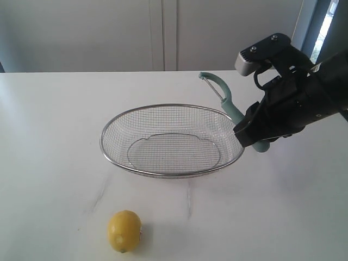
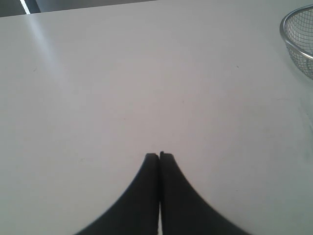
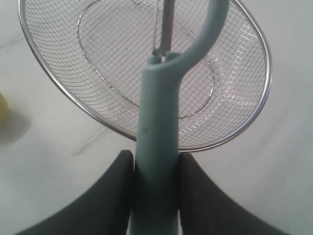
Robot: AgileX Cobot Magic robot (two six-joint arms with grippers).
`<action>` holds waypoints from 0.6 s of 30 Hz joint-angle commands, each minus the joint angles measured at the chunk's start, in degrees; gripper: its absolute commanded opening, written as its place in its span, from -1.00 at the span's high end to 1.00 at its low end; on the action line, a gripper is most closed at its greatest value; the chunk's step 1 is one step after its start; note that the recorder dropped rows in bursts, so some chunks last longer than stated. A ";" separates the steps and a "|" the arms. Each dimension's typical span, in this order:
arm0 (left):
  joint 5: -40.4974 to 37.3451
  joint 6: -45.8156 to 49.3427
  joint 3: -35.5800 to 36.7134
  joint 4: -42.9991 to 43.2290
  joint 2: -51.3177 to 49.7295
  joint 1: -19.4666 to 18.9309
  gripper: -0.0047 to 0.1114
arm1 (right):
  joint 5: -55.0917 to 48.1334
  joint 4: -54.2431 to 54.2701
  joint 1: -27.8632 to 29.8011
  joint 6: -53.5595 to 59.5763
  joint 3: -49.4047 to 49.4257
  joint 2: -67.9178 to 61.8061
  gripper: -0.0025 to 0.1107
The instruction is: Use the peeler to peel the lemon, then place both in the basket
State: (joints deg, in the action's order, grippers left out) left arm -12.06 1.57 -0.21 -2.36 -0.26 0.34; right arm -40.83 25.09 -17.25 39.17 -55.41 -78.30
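The yellow lemon [image 1: 124, 231] lies on the white table near the front edge, left of centre; a sliver of the lemon [image 3: 2, 108] shows at the edge of the right wrist view. The wire-mesh basket [image 1: 109, 157] stands empty mid-table. My right gripper [image 1: 246, 134] is shut on the pale teal peeler [image 1: 224, 93], gripping its handle [image 3: 156, 147] at the basket's right rim, head and blade raised above the far rim. My left gripper [image 2: 159, 155] is shut with nothing in it, over bare table left of the basket rim [image 2: 293, 44]. It is out of the exterior view.
The white table [image 1: 54, 136] runs back to pale cabinet doors [image 1: 163, 32]. The black right arm with its grey wrist camera [image 1: 263, 54] hangs over the table's right side.
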 commanded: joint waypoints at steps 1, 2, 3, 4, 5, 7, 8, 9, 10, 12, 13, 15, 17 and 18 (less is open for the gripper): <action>-0.04 -0.01 0.21 -0.33 0.26 0.33 0.92 | 0.76 0.36 0.25 0.52 -0.54 0.11 0.96; -0.04 -0.01 0.21 -0.33 0.26 0.33 0.92 | 0.76 0.36 0.25 0.52 -0.54 0.11 0.96; -0.04 -0.01 0.21 -0.33 0.26 0.33 0.92 | 0.76 0.36 0.25 0.52 -0.54 0.11 0.96; -0.04 -0.01 0.21 -0.33 0.26 0.33 0.92 | 0.76 0.36 0.25 0.52 -0.54 0.11 0.96; -0.04 -0.01 0.21 -0.33 0.26 0.33 0.92 | 0.76 0.36 0.25 0.52 -0.54 0.11 0.96; -0.04 -0.01 0.21 -0.33 0.26 0.33 0.92 | 0.76 0.36 0.25 0.52 -0.54 0.11 0.96; -0.04 -0.01 0.21 -0.33 0.26 0.33 0.92 | 0.76 0.36 0.25 0.52 -0.54 0.11 0.96; -0.04 -0.01 0.21 -0.33 0.26 0.33 0.92 | 0.76 0.36 0.25 0.52 -0.54 0.11 0.96; -0.04 -0.01 0.21 -0.33 0.26 0.33 0.92 | 0.76 0.36 0.25 0.52 -0.54 0.11 0.96; -0.04 -0.01 0.21 -0.33 0.26 0.33 0.92 | 0.76 0.36 0.25 0.52 -0.54 0.11 0.96; -0.04 -0.01 0.21 -0.33 0.26 0.33 0.92 | 0.76 0.36 0.25 0.52 -0.54 0.11 0.96; 0.63 -0.01 0.21 -0.33 0.26 0.33 0.92 | 0.76 0.36 0.25 0.52 -0.54 0.11 0.96; 4.13 -0.01 0.21 -0.33 0.26 0.33 0.92 | 0.87 0.36 0.25 0.52 -0.54 0.11 0.96; 7.64 -0.01 0.21 -0.33 0.26 0.33 0.92 | 0.87 0.36 0.25 0.52 -0.54 0.11 0.96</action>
State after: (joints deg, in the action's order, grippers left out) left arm -10.24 1.57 -0.21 -2.36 -0.26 0.34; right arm -40.69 25.09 -17.25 39.17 -55.41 -78.30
